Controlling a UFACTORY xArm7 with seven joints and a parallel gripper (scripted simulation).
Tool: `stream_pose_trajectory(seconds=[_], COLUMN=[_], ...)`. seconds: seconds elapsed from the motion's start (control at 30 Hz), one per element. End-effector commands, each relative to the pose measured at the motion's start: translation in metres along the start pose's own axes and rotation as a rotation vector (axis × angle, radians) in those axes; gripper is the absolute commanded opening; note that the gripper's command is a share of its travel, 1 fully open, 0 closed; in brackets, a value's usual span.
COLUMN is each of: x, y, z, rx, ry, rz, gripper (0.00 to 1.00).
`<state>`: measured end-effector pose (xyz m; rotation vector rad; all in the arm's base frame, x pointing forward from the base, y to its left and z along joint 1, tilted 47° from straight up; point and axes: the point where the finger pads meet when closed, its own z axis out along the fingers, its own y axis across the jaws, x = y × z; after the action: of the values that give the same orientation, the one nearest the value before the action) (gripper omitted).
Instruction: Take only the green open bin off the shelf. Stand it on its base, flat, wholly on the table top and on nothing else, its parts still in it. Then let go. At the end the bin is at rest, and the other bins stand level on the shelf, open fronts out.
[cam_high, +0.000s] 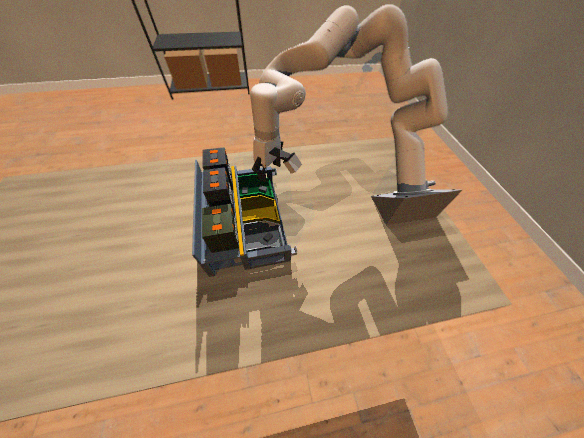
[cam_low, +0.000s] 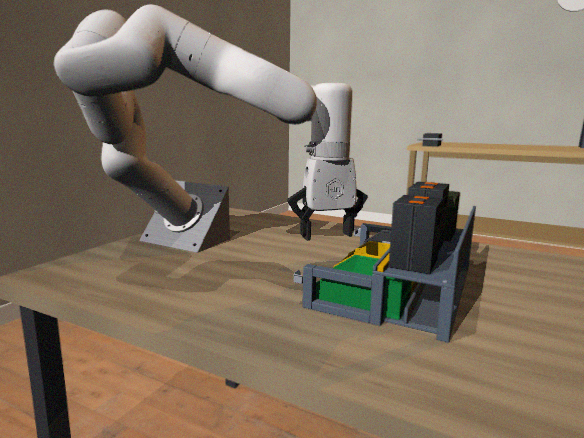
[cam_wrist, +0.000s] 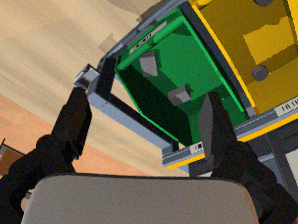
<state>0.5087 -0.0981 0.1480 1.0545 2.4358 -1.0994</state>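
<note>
The green bin (cam_high: 256, 185) (cam_low: 345, 294) (cam_wrist: 172, 75) sits on the shelf (cam_high: 198, 220) (cam_low: 445, 310) (cam_wrist: 130, 120), at centre in the top view. The wrist view, upper middle, shows two grey parts inside, hidden in the exterior view; the gripper (cam_high: 274, 162) (cam_low: 327, 232) (cam_wrist: 145, 103) is spread, holding nothing. Rightward, the yellow bin (cam_high: 259, 209) (cam_low: 376, 248) (cam_wrist: 240, 50) contains dark parts.

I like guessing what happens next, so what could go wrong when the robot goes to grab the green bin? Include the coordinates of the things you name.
The end effector (cam_high: 274, 162) (cam_low: 327, 232) (cam_wrist: 145, 103) is open above the green bin (cam_high: 254, 184) (cam_low: 345, 294) (cam_wrist: 172, 75). Coming down, a finger might bump the shelf's gray frame (cam_low: 377, 300) (cam_wrist: 131, 120), which borders the bin. The yellow bin (cam_high: 259, 209) (cam_wrist: 250, 55) sits right next door, so it could get nudged. And if the green bin tips, its gray parts (cam_wrist: 179, 95) might slide or spill.
</note>
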Motion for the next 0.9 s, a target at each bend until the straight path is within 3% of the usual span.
stream_pose_trajectory(seconds=[0.0,0.17,0.33,0.73,0.87], x=[-0.0004,-0.0004,-0.0004,-0.0004,-0.0004], y=[0.0014,0.0014,0.0014,0.0014,0.0014], z=[-0.0022,-0.0022,-0.0023,-0.0023,-0.0023], rx=[-0.004,-0.004,-0.005,-0.005,-0.005], ry=[0.001,0.001,0.001,0.001,0.0], rz=[-0.013,-0.013,-0.273,-0.273,-0.48], gripper=[1.0,1.0,1.0,1.0,1.0])
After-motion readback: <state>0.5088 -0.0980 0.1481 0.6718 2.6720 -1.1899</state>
